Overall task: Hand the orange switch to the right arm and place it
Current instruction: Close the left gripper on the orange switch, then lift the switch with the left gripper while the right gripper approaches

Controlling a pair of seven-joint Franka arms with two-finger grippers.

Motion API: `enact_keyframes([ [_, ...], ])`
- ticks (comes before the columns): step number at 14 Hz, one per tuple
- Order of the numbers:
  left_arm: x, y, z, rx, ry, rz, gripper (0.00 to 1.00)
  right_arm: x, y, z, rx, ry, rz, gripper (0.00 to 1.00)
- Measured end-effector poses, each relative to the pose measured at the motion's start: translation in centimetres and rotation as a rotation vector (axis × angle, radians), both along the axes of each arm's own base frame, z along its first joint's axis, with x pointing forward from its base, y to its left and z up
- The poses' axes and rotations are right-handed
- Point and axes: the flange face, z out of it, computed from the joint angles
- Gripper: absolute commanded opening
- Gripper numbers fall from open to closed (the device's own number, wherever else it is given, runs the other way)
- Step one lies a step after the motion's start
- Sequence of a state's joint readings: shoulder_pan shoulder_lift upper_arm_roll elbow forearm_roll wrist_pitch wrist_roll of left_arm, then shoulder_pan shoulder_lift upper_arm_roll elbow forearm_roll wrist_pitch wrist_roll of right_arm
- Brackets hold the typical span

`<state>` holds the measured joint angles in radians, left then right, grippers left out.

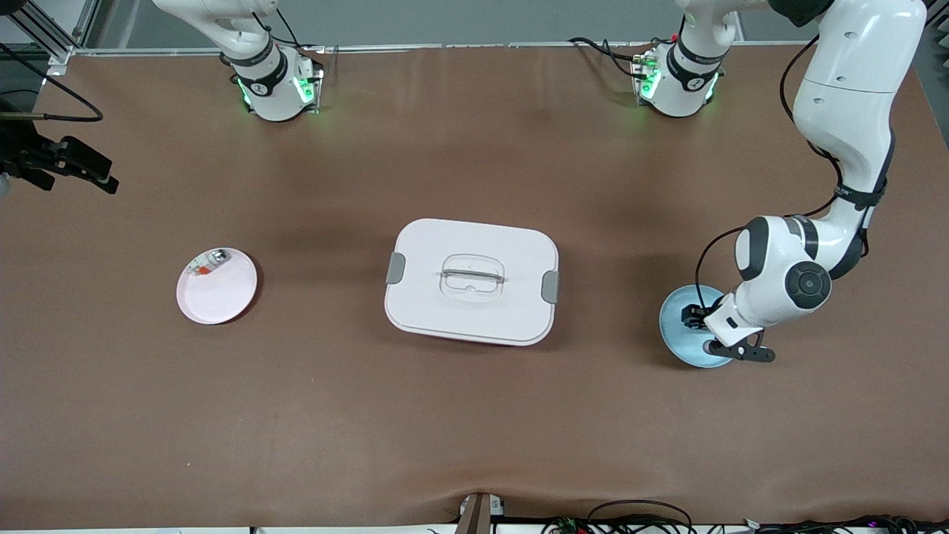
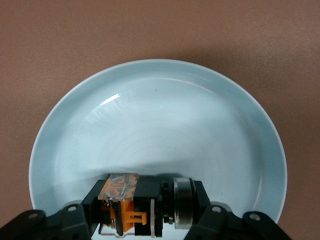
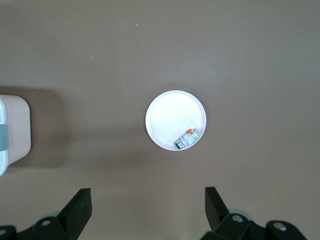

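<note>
Blue plate (image 1: pixel 678 330): nearest item to the front camera, resting on the brown table (image 1: pixel 474 415) at the left arm's end; pale blue, round, shallow.
Left gripper (image 2: pixel 147 212): down inside the blue plate, fingers clamped on the orange switch (image 2: pixel 131 212).
Orange switch: held between the left gripper's fingers near the plate's middle; orange body and black housing visible in the left wrist view, round cap lying sideways. Whether it touches the plate surface cannot be told.
White box (image 1: pixel 472 281): centre of the table, lid on, grey clips at both ends, clear handle on top.
Pink plate (image 1: pixel 216 289): toward the right arm's end of the table, well apart from the box.
Silvery-clear part (image 1: pixel 210 262): lies in the pink plate at its rim, on the edge farther from the front camera; red-orange bits visible.
Right gripper (image 3: pixel 148 207): high over the table above the pink plate, fingers spread wide, holding nothing; this arm waits.
</note>
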<state>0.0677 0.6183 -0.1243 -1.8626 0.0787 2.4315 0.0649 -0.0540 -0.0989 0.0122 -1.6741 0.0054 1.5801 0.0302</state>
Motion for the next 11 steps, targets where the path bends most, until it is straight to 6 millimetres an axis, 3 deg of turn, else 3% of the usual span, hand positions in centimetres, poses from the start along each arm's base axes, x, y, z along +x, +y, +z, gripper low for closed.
enact_keyframes([
  [2, 0.3, 0.0, 0.7, 0.0, -0.013, 0.001, 0.0, 0.0, 0.0, 0.0, 0.0, 0.0, 0.0, 1.0],
  [5, 0.9, -0.3, 4.5, 0.003, -0.042, -0.005, 0.0, 0.0, 0.0, 0.0, 0.0, 0.0, 0.0, 1.0],
  [8, 0.6, -2.4, 10.0, 0.004, -0.042, 0.025, 0.0, 0.0, 0.0, 0.0, 0.0, -0.001, 0.0, 1.0],
  [11, -0.4, -6.4, 14.3, -0.004, -0.028, 0.109, 0.0, 0.0, 0.1, 0.1, 0.0, -0.001, 0.002, 1.0],
])
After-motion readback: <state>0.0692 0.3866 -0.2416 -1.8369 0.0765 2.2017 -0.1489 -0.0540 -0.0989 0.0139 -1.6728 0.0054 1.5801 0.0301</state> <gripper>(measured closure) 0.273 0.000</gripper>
